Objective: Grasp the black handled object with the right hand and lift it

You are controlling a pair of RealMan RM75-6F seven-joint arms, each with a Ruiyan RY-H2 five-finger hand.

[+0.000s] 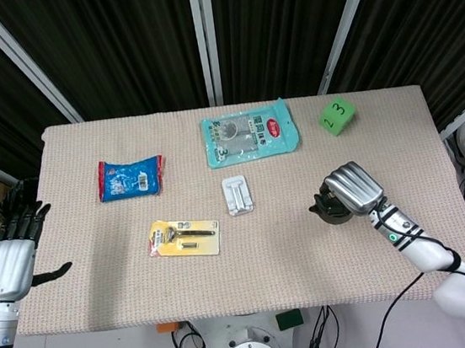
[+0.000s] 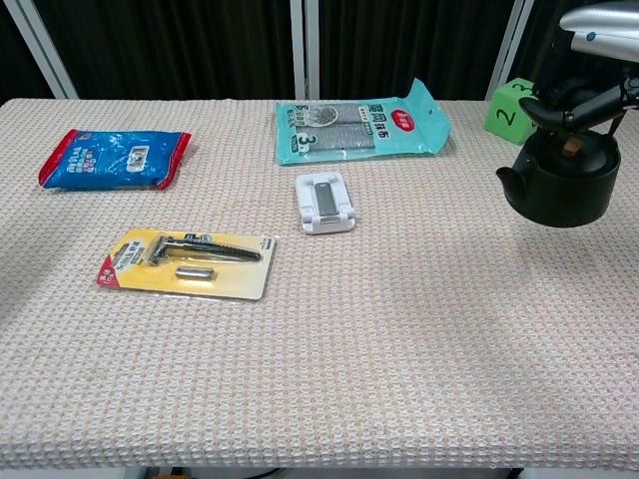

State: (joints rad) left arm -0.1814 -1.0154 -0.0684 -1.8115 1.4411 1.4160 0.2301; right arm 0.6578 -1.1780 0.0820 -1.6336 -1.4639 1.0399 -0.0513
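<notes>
Chest view shows the right hand [image 2: 589, 75] curled around the handle of the black kettle [image 2: 559, 185] beside the green cube [image 2: 511, 110], seemingly mid-lift, so continuing upward steadily comes next.

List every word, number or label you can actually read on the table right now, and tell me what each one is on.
"3": top face of the green foam cube in the head view.
"2": its front face in the chest view.
Teal flat pouch: red badge and Chinese print, too small to read.
Blue snack packet: print blurred.
Yellow razor card: print too small.
White plastic holder: none.
</notes>
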